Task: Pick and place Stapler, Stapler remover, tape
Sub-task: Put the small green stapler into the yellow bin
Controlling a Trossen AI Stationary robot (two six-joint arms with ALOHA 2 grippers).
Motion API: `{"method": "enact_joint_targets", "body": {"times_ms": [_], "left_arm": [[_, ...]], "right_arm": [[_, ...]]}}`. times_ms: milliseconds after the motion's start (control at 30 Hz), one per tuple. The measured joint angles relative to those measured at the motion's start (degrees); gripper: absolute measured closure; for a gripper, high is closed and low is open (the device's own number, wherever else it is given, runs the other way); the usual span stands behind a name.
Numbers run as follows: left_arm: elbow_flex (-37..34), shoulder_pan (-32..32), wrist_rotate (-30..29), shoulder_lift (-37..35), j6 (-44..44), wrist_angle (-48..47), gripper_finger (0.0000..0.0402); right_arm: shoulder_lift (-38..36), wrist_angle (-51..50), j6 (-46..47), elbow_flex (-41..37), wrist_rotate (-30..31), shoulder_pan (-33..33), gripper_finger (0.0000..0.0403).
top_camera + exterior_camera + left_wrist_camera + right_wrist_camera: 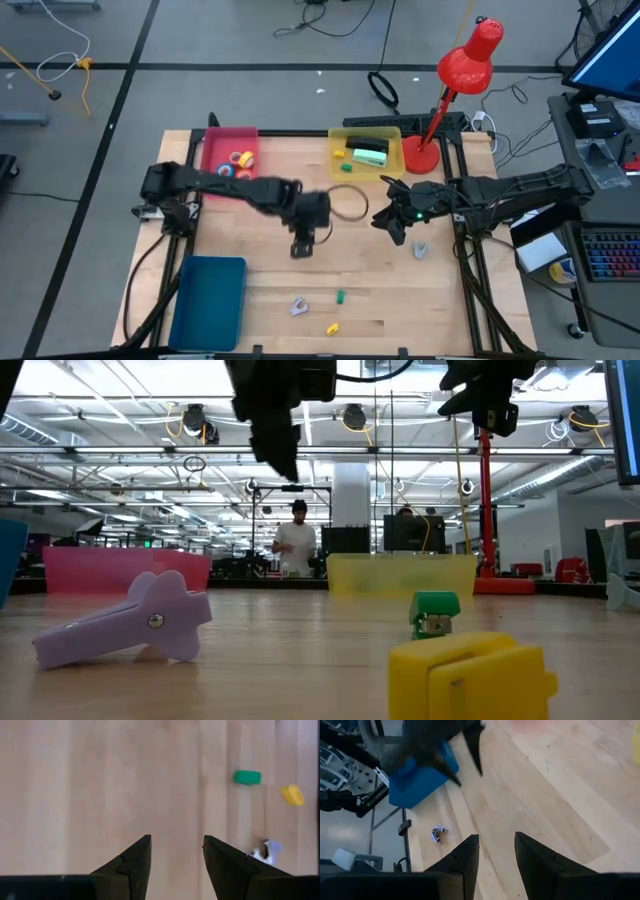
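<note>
Wooden boards make up the surface [250, 285], and both arms hang over its middle with nothing held. The left jaws [303, 243] are spread apart and point down at bare wood. The right jaws [397, 226] are spread apart too, and they also hold nothing.

I think the job is between grabs, with an arm picking its next thing. A pale purple stapler remover [299, 306] lies in front of the left jaws, a little way off. Near it sit a tiny green block [341, 296] and a tiny yellow block [332, 327]. A second pale remover-like piece [421, 248] lies just beside the right jaws. The next move should be to drop over one of these and close on it.

The pink tray [212, 160] is behind the left jaws. It holds small tape rolls [239, 162], red, yellow and blue ones. The yellow tray [392, 135] is behind the right jaws and holds a green stapler [370, 153]. The blue tray [208, 300] sits off to the side of the left jaws, and it looks empty.
</note>
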Motion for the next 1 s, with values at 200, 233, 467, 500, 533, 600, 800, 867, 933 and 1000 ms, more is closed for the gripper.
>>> {"method": "enact_joint_targets", "body": {"times_ms": [200, 233, 467, 500, 533, 600, 800, 867, 933, 1000], "left_arm": [[-5.67, -6.35, -0.95, -0.26, -5.71, 3.06, 0.0225], [-6.42, -7.29, -1.56, -0.26, -6.55, 3.33, 0.0225], [-7.85, -11.67, -4.23, -0.26, -12.73, 3.47, 0.0225], [-7.85, -12.15, -4.58, -0.26, -13.62, 3.74, 0.0224], [-7.85, -12.51, -4.81, -0.26, -14.60, 4.13, 0.0224], [-7.85, -13.17, -6.10, -0.26, -17.16, 5.19, 0.0224], [-7.85, -15.07, -7.98, -0.26, -25.31, 12.87, 0.0224], [-7.85, -16.02, -8.13, -0.28, -26.83, 15.45, 0.0224], [-7.85, -17.28, -8.40, -0.69, -29.07, 16.52, 0.0225], [-7.81, -18.54, -9.55, -0.85, -32.30, 17.27, 0.0224]], "right_arm": [[0.00, 0.17, 0.42, 0.00, 0.13, 0.13, 0.0287], [0.00, 0.19, 0.42, 0.00, 0.15, 0.13, 0.0287], [0.53, 0.94, -1.41, 0.00, 0.10, 0.13, 0.0287], [0.80, 1.22, -2.54, 0.00, -0.13, 0.13, 0.0287], [1.23, 1.58, -4.03, 0.00, -1.10, 0.13, 0.0287], [2.32, 3.74, -7.93, 0.00, -4.63, 0.11, 0.0287], [7.51, 9.63, -18.93, 0.00, -16.35, 2.00, 0.0287], [9.45, 9.79, -21.11, 0.00, -18.00, 3.68, 0.0287], [11.45, 9.14, -24.25, 0.00, -18.16, 5.80, 0.0287], [13.03, 8.30, -28.66, 0.00, -18.01, 8.12, 0.0287]]}}
